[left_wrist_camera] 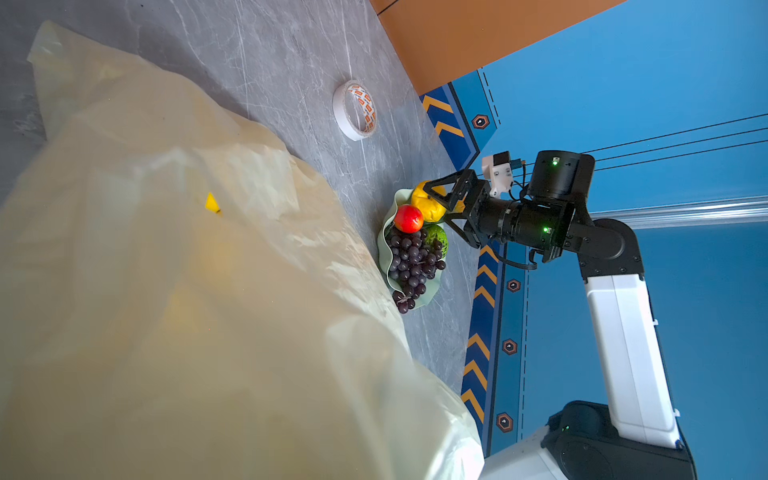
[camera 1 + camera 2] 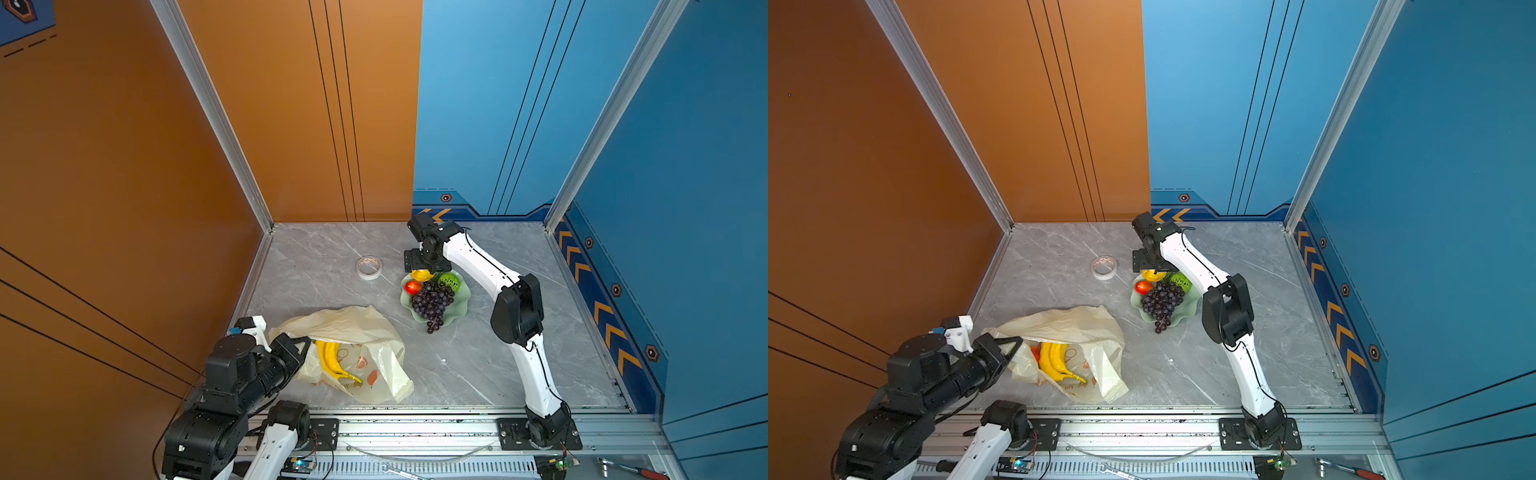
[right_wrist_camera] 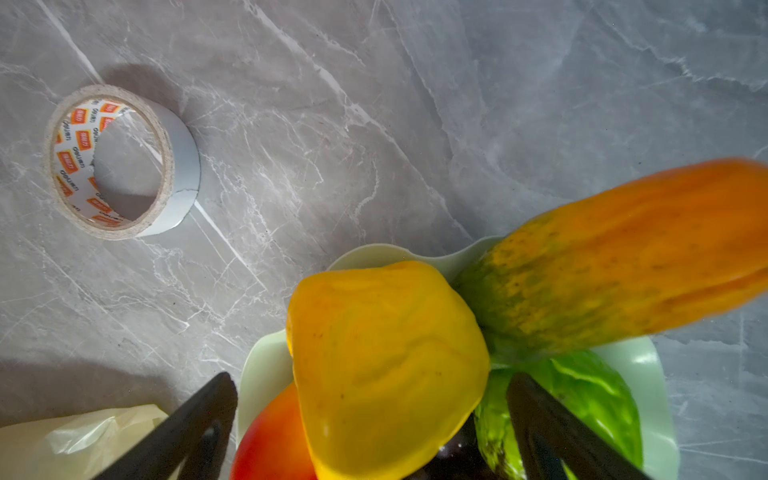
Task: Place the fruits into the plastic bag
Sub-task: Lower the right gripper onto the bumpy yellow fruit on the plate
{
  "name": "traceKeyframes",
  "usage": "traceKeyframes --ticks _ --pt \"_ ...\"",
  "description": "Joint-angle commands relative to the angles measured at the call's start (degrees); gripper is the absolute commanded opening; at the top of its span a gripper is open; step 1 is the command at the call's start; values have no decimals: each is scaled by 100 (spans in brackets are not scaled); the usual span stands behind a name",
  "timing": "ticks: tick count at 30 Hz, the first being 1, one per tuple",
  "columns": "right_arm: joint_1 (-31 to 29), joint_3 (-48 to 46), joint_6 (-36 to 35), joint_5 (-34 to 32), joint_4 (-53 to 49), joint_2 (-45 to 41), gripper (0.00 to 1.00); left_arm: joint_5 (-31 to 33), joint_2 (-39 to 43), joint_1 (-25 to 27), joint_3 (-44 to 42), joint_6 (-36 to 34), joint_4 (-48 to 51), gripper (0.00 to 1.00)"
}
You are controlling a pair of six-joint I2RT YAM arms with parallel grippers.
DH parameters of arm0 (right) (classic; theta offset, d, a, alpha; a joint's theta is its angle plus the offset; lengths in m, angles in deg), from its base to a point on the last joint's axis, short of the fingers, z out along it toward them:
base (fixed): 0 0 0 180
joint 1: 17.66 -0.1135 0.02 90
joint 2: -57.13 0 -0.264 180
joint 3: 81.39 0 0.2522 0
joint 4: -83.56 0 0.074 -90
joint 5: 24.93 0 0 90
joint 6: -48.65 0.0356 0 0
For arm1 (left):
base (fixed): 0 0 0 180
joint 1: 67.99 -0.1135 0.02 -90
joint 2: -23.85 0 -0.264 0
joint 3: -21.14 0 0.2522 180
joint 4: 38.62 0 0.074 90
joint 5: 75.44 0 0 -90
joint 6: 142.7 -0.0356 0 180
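Closest to us in the left wrist view, the plastic bag point(image 1: 187, 311) fills most of the frame: thin, crinkled, translucent cream film with a yellow patch showing through it. In both top views it lies close to the dish point(image 2: 462, 309), off the side where the grapes point(image 2: 432, 301) trail over the rim. Its mouth gapes upward and orange slice prints show inside. We see the banana bunch point(image 2: 328, 359) lying in it, and in a top view a red-orange fruit point(image 2: 1035, 352) is tucked against the bananas. The left gripper point(image 2: 307, 343) sits at the bag edge farthest from the dish, jaws pressed together on film drawn up to them.

Above the dish's far rim the right gripper point(image 3: 370, 380) stands wide open, one dark finger on each side of the yellow round fruit point(image 3: 386, 357). We cannot tell whether either finger touches it. Also in the dish are a red fruit point(image 2: 413, 286), a green patterned ball point(image 2: 450, 280) and an oblong fruit point(image 3: 623, 257), green at one end and running to orange. A tape roll point(image 2: 369, 267) lies near the dish, not touching it.

The oblong fruit is blurred and cut by the frame edge, and we cannot pick it out in the top views. The left fingers never show in their own wrist view. What else the bag holds stays behind its folds.
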State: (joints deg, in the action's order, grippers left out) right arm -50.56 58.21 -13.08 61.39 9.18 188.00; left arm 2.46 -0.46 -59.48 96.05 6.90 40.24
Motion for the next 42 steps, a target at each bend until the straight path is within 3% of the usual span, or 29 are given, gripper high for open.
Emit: traceKeyframes --ticks 1,24,34,42 --pt "-36 203 -15 -227 -205 87 99 -129 -27 -16 -54 -49 74 0" --pt "94 318 6 -269 -248 438 89 -82 -73 -16 -7 -80 75 0" --pt "100 322 -50 -313 -248 378 78 -39 -78 -19 -6 -72 78 0" --pt "106 283 -76 -315 -257 274 64 -12 -67 -17 4 -62 67 0"
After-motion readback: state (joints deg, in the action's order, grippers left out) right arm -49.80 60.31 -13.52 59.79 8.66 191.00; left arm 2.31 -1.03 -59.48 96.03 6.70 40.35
